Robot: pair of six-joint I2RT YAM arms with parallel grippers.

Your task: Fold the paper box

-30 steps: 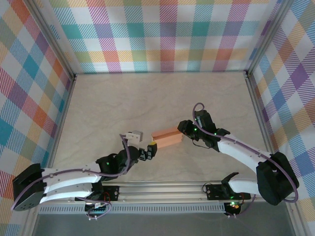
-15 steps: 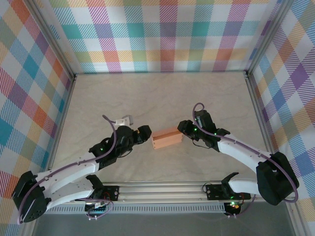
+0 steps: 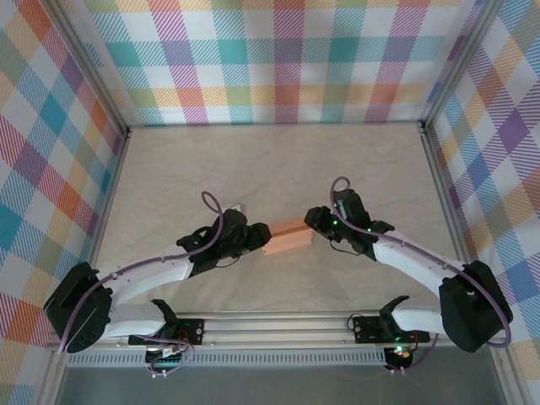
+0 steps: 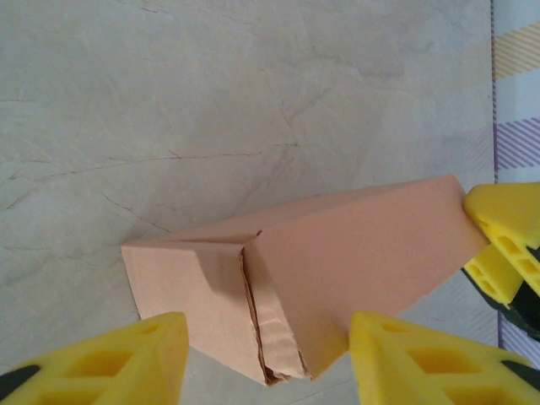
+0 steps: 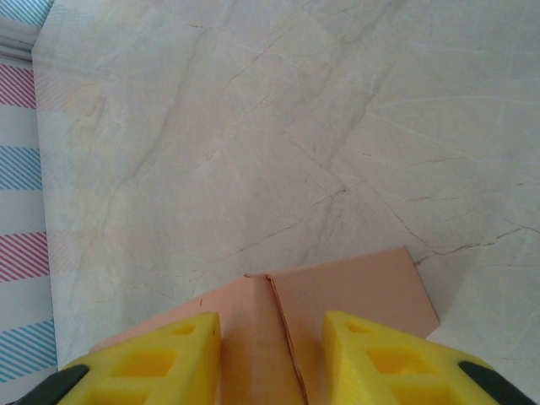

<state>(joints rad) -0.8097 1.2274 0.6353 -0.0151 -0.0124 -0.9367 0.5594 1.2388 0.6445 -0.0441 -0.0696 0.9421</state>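
The paper box [image 3: 285,235] is a small salmon-orange folded box held up above the table's middle. My right gripper [image 3: 314,222] is part open around its right end. In the right wrist view the paper box [image 5: 337,295] fills the gap between the yellow fingers [image 5: 143,363] of my right gripper [image 5: 270,354]. My left gripper [image 3: 258,237] is at the box's left end. In the left wrist view the box [image 4: 354,253] shows a creased end flap. My left gripper [image 4: 268,363] stands open there, one finger on each side of that end, with a gap on the left.
The pale marbled table [image 3: 270,160] is fenced by plaid walls at the left [image 3: 51,169], back [image 3: 278,59] and right [image 3: 498,169]. A metal rail [image 3: 278,325] with the arm bases runs along the near edge. A yellow finger of the right gripper [image 4: 506,245] shows beside the box.
My left arm has turned and shifted a little at the box's left end, and its jaws have narrowed around that end. The right gripper and the box have stayed put.
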